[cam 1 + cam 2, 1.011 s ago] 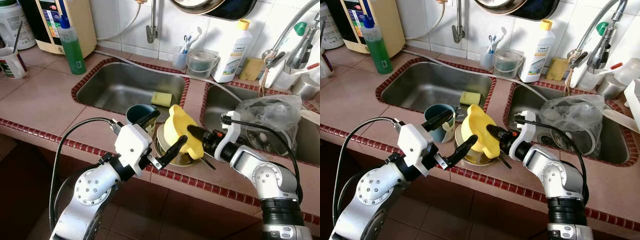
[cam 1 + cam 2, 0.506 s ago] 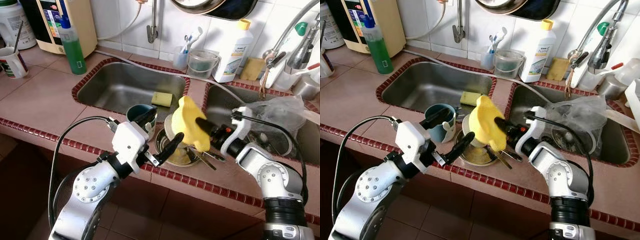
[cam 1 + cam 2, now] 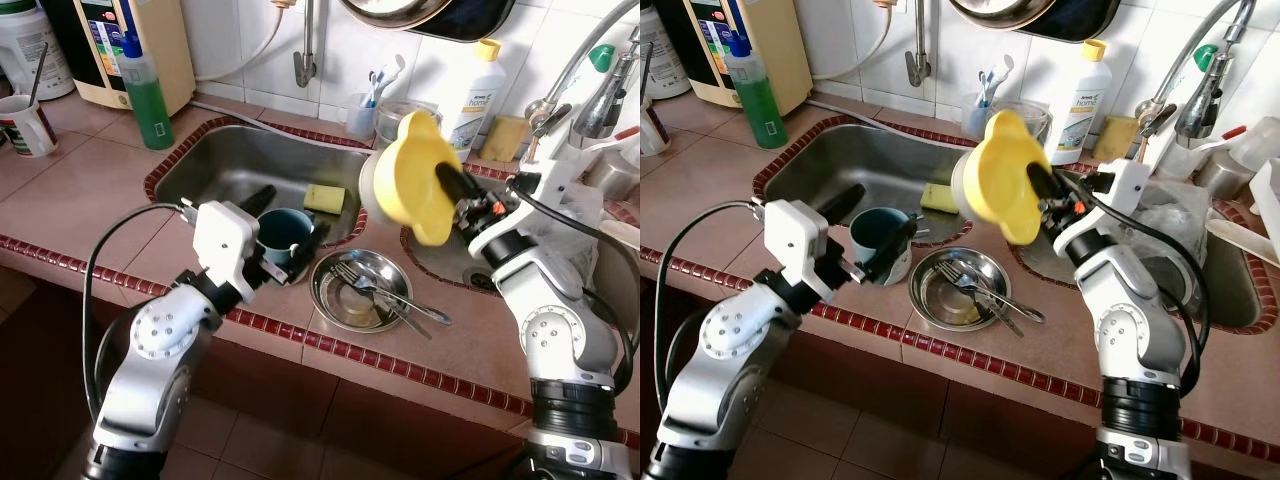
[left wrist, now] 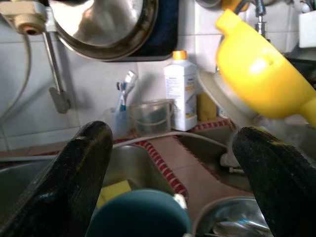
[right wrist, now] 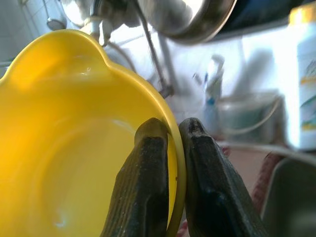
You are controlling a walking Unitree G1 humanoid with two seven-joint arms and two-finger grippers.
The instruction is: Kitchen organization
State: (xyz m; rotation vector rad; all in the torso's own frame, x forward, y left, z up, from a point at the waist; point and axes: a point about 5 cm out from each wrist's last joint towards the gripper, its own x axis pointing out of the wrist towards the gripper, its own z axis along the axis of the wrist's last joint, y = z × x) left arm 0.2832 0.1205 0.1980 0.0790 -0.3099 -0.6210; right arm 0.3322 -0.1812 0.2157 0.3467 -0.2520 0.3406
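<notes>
We see the right end effector (image 3: 447, 180) raised in the upper right of the left eye view, clenched on the rim of a yellow bowl (image 3: 412, 177); its right wrist view shows one black finger (image 5: 143, 182) inside the bowl and the other outside, pinching the rim. The bowl is held in the air, tilted on its side, above the divider between the two sinks. A pale second bowl or plate seems nested against its underside, though we cannot tell exactly what it is.

Lower left of centre, the left end effector (image 3: 873, 226) is spread wide, its two fingers on either side of a teal mug (image 3: 284, 230) that stands on the tabletop (image 3: 90, 200) at the front edge of the left sink (image 3: 232, 170). We cannot tell whether the fingers touch the mug. Just beside the mug, toward the centre of the frame, a steel plate (image 3: 352, 291) sits on the tabletop with forks (image 3: 385, 292) lying across it.

A yellow sponge (image 3: 323, 197) lies in the left sink. Along the tiled back, from the upper left, stand a green soap bottle (image 3: 145, 91), a cup of toothbrushes (image 3: 362, 110) and a white detergent bottle (image 3: 478, 80). A crumpled plastic bag (image 3: 1165, 215) lies in the right sink.
</notes>
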